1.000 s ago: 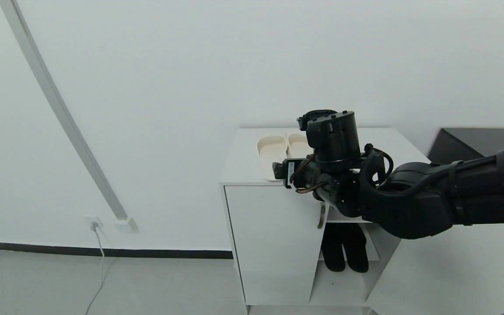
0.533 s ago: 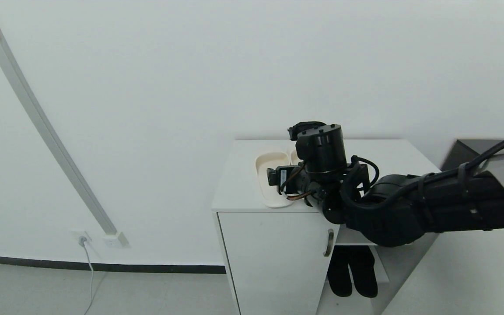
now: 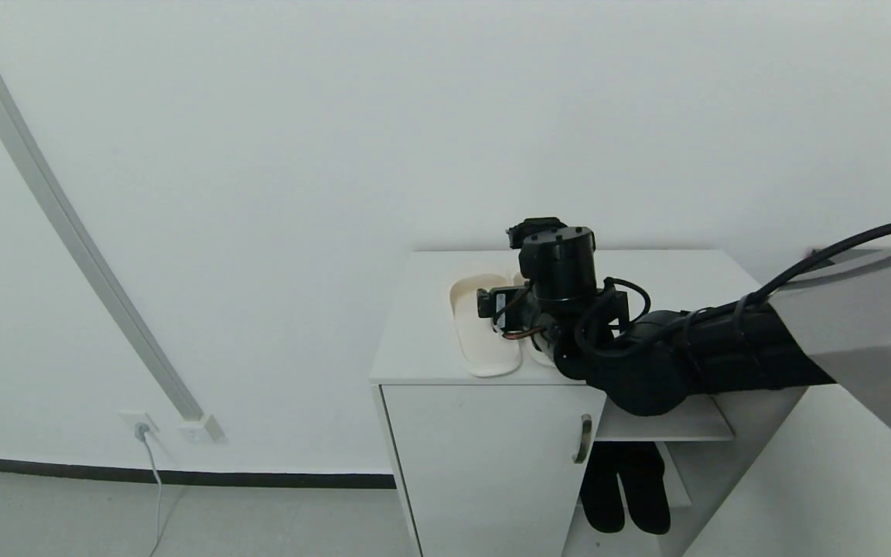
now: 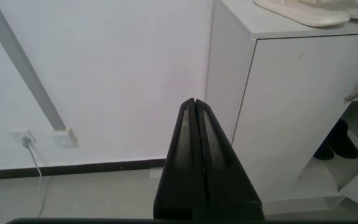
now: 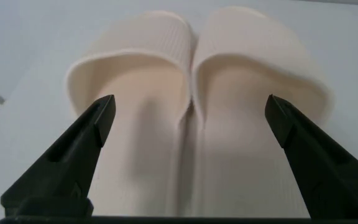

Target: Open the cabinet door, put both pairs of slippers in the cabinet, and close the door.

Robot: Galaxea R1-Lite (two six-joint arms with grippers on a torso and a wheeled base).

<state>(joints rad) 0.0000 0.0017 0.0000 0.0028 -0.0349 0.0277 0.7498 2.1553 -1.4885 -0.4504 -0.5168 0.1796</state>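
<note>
- Your R gripper (image 5: 189, 106) is spread wide, straddling cream slippers (image 3: 483, 344) on cabinet (image 3: 414, 348) top.
- Your L gripper (image 4: 195, 104): fingers pressed together.
- Black pair (image 3: 625, 487) sits inside, lower shelf.

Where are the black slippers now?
In the head view, the black slippers sit inside the cabinet on its lower shelf, right of the handled door, below the cream slippers.

On cabinet top (image 3: 414, 333) — cream slippers (image 3: 480, 348).
</note>
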